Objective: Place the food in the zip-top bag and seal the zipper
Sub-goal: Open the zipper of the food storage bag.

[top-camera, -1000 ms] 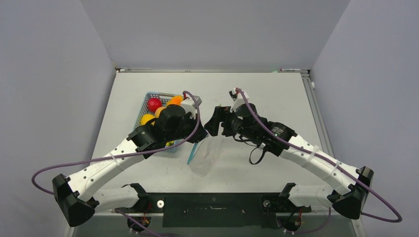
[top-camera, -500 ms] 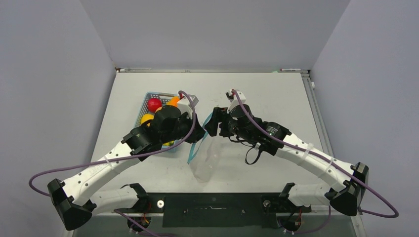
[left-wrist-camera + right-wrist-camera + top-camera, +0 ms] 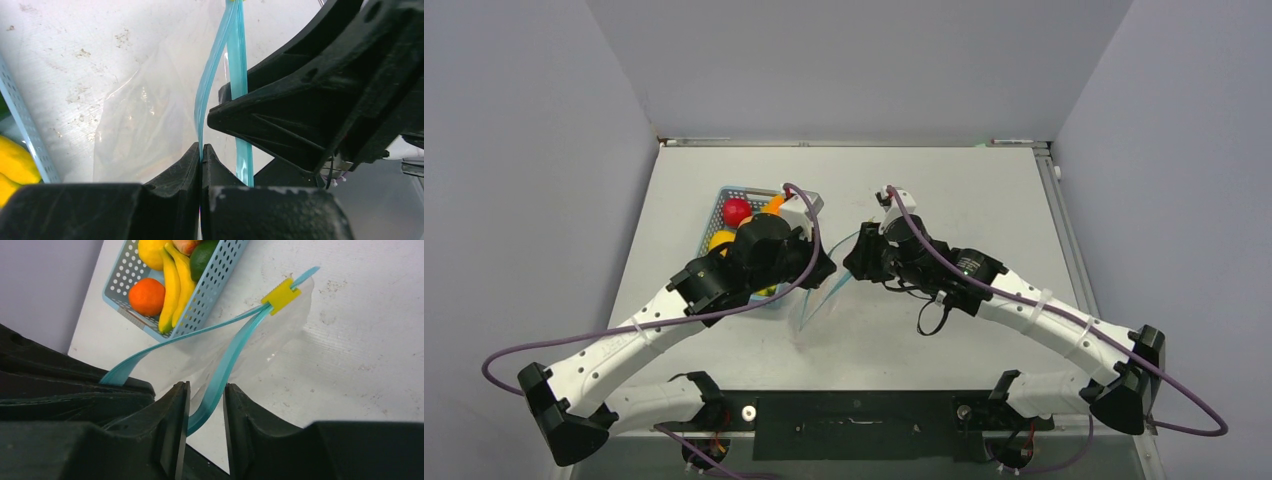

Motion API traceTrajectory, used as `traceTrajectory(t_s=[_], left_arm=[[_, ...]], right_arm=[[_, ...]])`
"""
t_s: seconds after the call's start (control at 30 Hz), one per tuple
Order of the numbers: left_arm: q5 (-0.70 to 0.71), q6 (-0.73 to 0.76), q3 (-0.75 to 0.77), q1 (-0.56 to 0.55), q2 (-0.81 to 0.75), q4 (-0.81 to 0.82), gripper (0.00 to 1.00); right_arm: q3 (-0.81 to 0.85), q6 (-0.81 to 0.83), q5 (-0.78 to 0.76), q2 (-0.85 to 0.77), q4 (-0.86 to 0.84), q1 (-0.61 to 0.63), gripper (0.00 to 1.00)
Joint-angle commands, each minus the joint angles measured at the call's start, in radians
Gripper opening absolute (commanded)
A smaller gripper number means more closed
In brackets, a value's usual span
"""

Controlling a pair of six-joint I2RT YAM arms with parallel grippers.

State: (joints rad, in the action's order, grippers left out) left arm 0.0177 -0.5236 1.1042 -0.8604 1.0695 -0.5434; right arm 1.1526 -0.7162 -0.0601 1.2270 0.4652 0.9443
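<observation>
Where grey walls (image 3: 844,60) enclose, scuffed white table (image 3: 984,190)

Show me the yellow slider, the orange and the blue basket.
yellow slider (image 3: 281,295), right wrist view, middle of the clip.
orange (image 3: 146,296), right wrist view, centre of its skin.
blue basket (image 3: 212,287), right wrist view, perforated side wall.

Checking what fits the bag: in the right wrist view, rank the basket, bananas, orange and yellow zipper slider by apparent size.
Largest to smallest:
1. light-blue basket, partly cropped
2. bananas
3. orange
4. yellow zipper slider, which looks only slightly smaller than the orange
</observation>
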Motion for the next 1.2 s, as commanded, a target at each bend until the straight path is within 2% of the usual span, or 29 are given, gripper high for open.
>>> traceTrajectory(t_s=[0.0,0.13,0.17,0.53,0.87,1.17], left_arm=[[0.071,0.038,0.061,-0.021,-0.012,-0.012,0.0],[0.099,0.052,0.067,-0.031,-0.009,-0.027,0.0],[0.112,0.055,0.07,-0.033,-0.007,-0.032,0.0],[0.211,0.081,0.083,-0.048,0.002,-0.073,0.0],[0.217,0.095,0.1,-0.053,0.022,-0.069,0.0],[0.254,0.103,0.125,-0.092,0.075,-0.086,0.0]], right_arm=[[-0.008,-0.01,0.012,0.027,-0.022,0.011,0.26],[-0.005,-0.013,0.008,0.038,-0.029,0.013,0.07],[-0.004,-0.013,0.007,0.04,-0.027,0.014,0.05],[-0.059,0.006,-0.063,0.017,0.024,0.014,0.05],[-0.201,-0.008,-0.167,-0.074,0.149,0.016,0.05],[-0.274,-0.041,-0.292,-0.08,0.227,0.024,0.05]])
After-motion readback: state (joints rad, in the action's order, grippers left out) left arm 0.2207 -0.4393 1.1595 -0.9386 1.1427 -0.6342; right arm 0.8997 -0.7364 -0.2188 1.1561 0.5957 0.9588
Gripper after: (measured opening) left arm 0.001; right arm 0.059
